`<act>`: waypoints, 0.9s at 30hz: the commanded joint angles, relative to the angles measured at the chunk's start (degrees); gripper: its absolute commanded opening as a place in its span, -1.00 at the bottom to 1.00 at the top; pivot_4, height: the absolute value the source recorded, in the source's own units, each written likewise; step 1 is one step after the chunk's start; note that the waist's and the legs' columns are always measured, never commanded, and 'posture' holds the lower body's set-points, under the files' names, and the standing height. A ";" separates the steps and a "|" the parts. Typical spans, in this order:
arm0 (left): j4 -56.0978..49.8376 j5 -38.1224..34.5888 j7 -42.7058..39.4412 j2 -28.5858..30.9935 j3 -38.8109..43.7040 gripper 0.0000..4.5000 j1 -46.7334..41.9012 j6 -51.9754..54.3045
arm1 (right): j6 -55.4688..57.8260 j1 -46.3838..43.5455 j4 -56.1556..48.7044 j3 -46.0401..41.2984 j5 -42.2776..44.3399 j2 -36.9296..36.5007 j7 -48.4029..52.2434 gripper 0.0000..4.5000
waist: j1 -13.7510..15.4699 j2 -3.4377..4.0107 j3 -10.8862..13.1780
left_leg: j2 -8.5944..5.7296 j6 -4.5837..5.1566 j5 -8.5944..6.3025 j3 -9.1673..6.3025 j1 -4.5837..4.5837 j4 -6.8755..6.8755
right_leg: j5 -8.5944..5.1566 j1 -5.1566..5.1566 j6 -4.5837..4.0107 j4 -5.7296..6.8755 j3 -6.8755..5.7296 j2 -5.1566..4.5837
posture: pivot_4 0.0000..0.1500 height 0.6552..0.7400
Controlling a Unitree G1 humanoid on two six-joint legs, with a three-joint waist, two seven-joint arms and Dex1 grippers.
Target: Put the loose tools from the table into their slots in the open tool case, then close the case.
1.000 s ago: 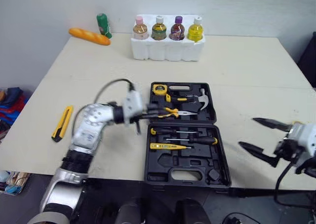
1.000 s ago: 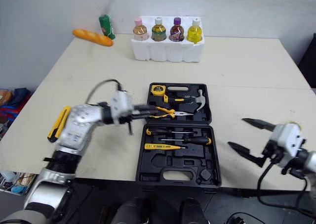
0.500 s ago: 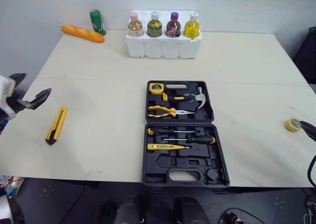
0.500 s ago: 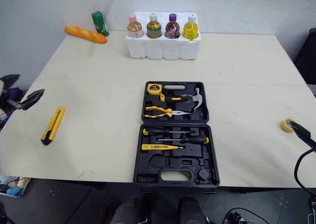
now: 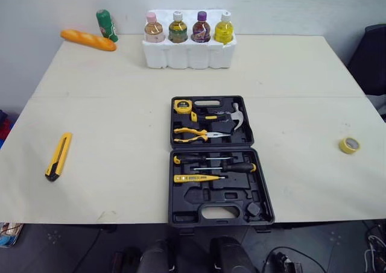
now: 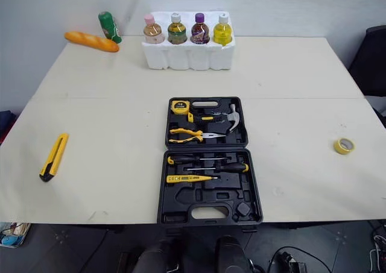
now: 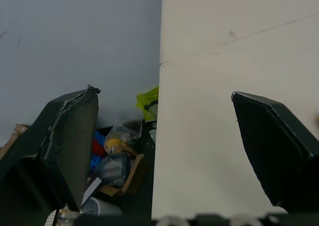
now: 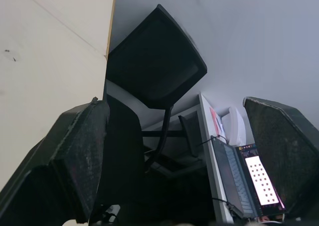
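- The left hand (image 7: 163, 91) is spread wide and holds nothing. It hangs at the left edge of the bench (image 7: 199, 136), with the edge running out ahead between its fingers.
- The right hand (image 8: 172, 100) is also spread wide and empty. It sits off the bench's right side, with a black chair (image 8: 154, 61) ahead of it.
- The tool case (image 5: 199, 199) lies open flat at mid-bench, inboard of both hands. Its near half holds the screwdrivers (image 5: 217, 163) and a yellow tester (image 5: 196, 178). The recesses nearest the front edge look empty.
- The utility knife (image 5: 58, 156) lies loose on the left hand's side, well apart from the case, with its length pointing roughly away from the robot.
  - Fetching it looks like the step in hand.
  - The left hand should come inboard over the bench and turn so its fingers straddle the narrow body.
  - It should close at mid-length, so the knife does not pivot in the grip.
- The tape roll (image 5: 349, 144) lies flat on the right hand's side, also well apart from the case.
  - It sits low, so it may skid if nudged.
  - The right hand should come inboard over the bench, turn its fingers down and pinch across the ring.
- The case's far half holds a tape measure (image 5: 182, 106), pliers (image 5: 196, 134) and a hammer (image 5: 232, 116).
- The lid should not be folded over until both loose pieces sit flush in their slots.
- Far beyond both hands stand a foam tray of bottles (image 5: 187, 55), a bread loaf (image 5: 87, 40) and a green bottle (image 5: 106, 25). None of them lies in the way.
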 commanded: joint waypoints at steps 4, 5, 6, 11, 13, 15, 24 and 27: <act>-2.96 -1.35 -1.78 0.16 0.64 0.99 1.23 0.15 | -2.01 -3.64 -0.44 3.69 1.31 0.71 0.94 1.00 | -0.64 -0.01 0.01 | -0.01 0.01 0.01 0.01 -0.03 0.02 | 0.00 -0.02 0.00 0.07 -0.05 0.01 | 1.00 1.00; -3.91 -1.58 -2.29 0.29 0.91 0.99 1.76 0.79 | -1.89 -4.32 -0.78 4.13 2.30 1.23 2.52 1.00 | -0.67 -0.01 0.01 | -0.02 0.01 0.01 0.02 -0.03 0.02 | 0.00 -0.02 0.00 0.08 -0.05 0.01 | 1.00 1.00; -4.52 -1.77 -2.67 0.41 1.14 0.99 2.16 1.26 | -1.82 -4.70 -1.10 4.39 3.06 1.59 3.72 1.00 | -0.70 -0.01 0.01 | -0.02 0.01 0.01 0.03 -0.03 0.03 | 0.00 -0.02 0.00 0.08 -0.05 0.01 | 1.00 1.00; -18.77 -6.87 -12.02 0.32 0.85 0.99 8.04 11.94 | 5.20 -8.90 -12.40 4.79 19.08 8.03 24.12 1.00 | -0.94 -0.16 0.09 | 0.05 0.02 0.01 0.07 -0.02 0.10 | 0.00 0.01 0.01 0.12 0.00 0.11 | 1.00 1.00; -23.85 -8.98 -14.13 1.51 0.91 0.99 9.64 20.56 | 14.91 -7.45 -23.05 4.77 28.06 10.56 31.30 1.00 | -0.84 -0.14 0.09 | 0.03 0.04 0.02 0.07 -0.02 0.12 | 0.00 -0.01 0.01 0.22 0.03 0.10 | 1.00 1.00; -29.53 -11.18 -17.13 2.65 2.04 0.99 13.09 29.25 | 18.92 -5.44 -30.63 5.69 29.64 11.59 32.53 1.00 | -0.56 -0.10 0.12 | 0.03 0.04 0.02 0.02 -0.03 0.13 | 0.00 -0.02 0.01 0.32 0.13 0.08 | 1.00 1.00; -43.31 -9.48 -8.75 6.55 0.84 0.99 18.54 62.61 | 34.77 -6.57 -56.00 15.32 33.95 17.83 31.64 1.00 | 0.14 -0.14 0.14 | 0.04 0.01 0.04 -0.22 -0.08 0.16 | -0.04 -0.03 -0.08 0.35 0.23 -0.01 | 1.00 1.00; -47.23 -8.55 -5.19 6.17 -0.98 0.99 18.00 69.16 | 37.13 -6.80 -60.68 18.23 34.90 19.96 32.82 1.00 | 0.90 -0.14 0.14 | 0.04 -0.04 0.06 -0.23 -0.10 0.10 | -0.08 -0.11 -0.15 0.42 0.23 0.00 | 1.00 1.00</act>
